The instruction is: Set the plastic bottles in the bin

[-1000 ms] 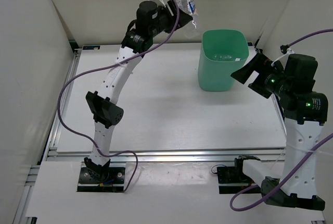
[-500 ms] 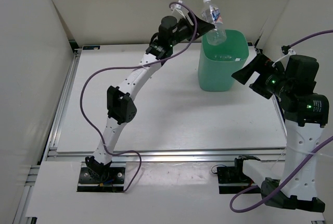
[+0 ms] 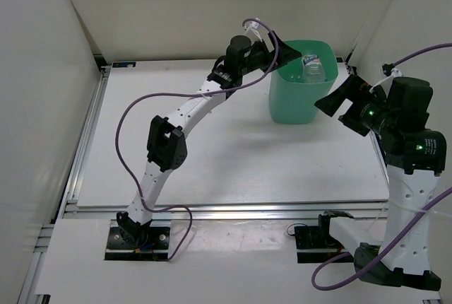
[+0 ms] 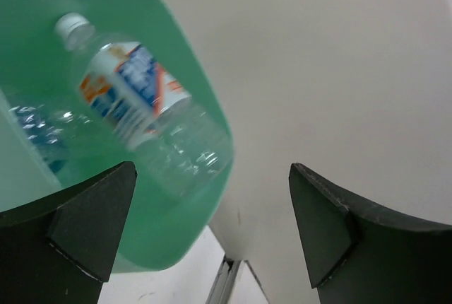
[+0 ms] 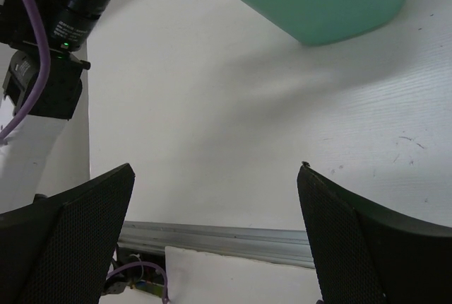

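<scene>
The mint-green bin [image 3: 291,106] stands at the table's back right. A clear plastic bottle [image 3: 313,68] with a blue and orange label and a white cap sits inside its mouth. My left gripper [image 3: 284,52] is at the bin's left rim, open, holding nothing. In the left wrist view the labelled bottle [image 4: 141,102] is blurred and loose between the bin's walls [image 4: 155,233], apart from the open gripper [image 4: 212,177]. Another clear bottle [image 4: 35,134] lies deeper inside. My right gripper [image 3: 332,102] hangs open just right of the bin; its wrist view shows an empty gripper [image 5: 215,173].
White walls close in the table behind and on both sides of the bin. The metal rail [image 5: 233,237] runs along the table's near edge. The left arm [image 3: 183,117] stretches diagonally over the table's middle.
My left gripper carried the labelled bottle rightward over the bin, dipped to the rim and opened. The bottle left the fingers and dropped into the bin. The right arm stayed still.
</scene>
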Controlling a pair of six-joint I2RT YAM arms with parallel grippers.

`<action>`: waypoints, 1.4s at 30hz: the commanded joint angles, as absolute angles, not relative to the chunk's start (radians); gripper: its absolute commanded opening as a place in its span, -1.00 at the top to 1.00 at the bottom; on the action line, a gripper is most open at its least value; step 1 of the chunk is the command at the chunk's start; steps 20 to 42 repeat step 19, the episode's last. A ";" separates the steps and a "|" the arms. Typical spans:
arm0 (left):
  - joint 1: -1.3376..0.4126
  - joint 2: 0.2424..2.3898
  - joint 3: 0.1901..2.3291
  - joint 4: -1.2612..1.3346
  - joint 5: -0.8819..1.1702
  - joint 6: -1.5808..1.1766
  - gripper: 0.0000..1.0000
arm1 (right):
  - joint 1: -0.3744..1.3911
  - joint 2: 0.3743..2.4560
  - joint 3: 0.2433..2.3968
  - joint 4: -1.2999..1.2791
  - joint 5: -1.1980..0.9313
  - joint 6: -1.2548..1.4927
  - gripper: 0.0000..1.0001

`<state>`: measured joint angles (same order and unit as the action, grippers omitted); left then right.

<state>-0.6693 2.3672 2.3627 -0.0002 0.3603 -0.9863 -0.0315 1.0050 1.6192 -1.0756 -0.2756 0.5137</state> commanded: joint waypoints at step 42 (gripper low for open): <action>-0.606 1.188 1.100 -0.182 -0.154 -0.529 -1.00 | -0.034 1.011 1.666 -1.120 -0.147 0.495 -1.00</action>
